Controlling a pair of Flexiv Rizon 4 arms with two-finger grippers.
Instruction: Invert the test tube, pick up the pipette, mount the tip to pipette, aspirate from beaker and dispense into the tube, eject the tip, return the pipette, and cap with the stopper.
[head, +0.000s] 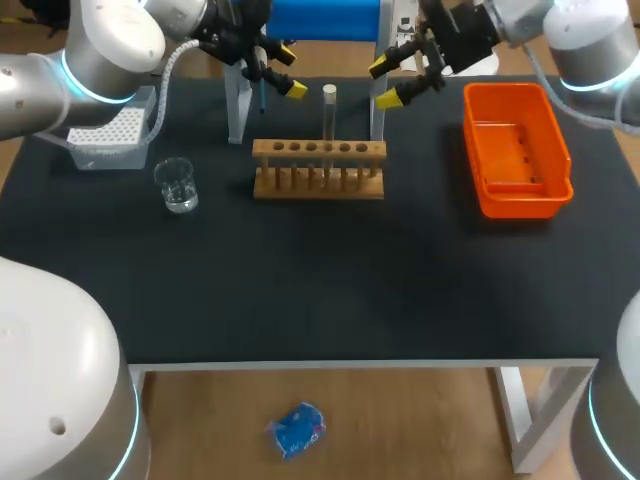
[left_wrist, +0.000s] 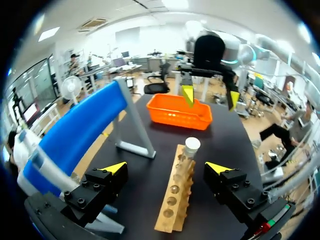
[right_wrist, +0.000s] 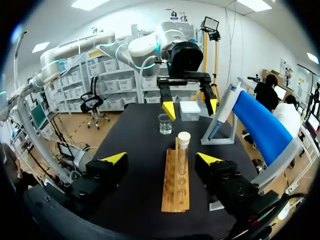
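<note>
Both grippers, left (head: 283, 70) and right (head: 400, 80), hung wide open and empty flanking the stoppered tube (head: 329, 115) upright in the rack (head: 318, 168); this fitted either finished capping or a pending inversion.

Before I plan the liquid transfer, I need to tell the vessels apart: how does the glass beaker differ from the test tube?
The beaker is short and wide; the test tube is tall and narrow. The beaker stands by itself on the black table; the test tube stands upright in the wooden rack. The beaker sits nearer my left arm, the test tube near the middle. Both are clear glass and untouched by either gripper.
</note>
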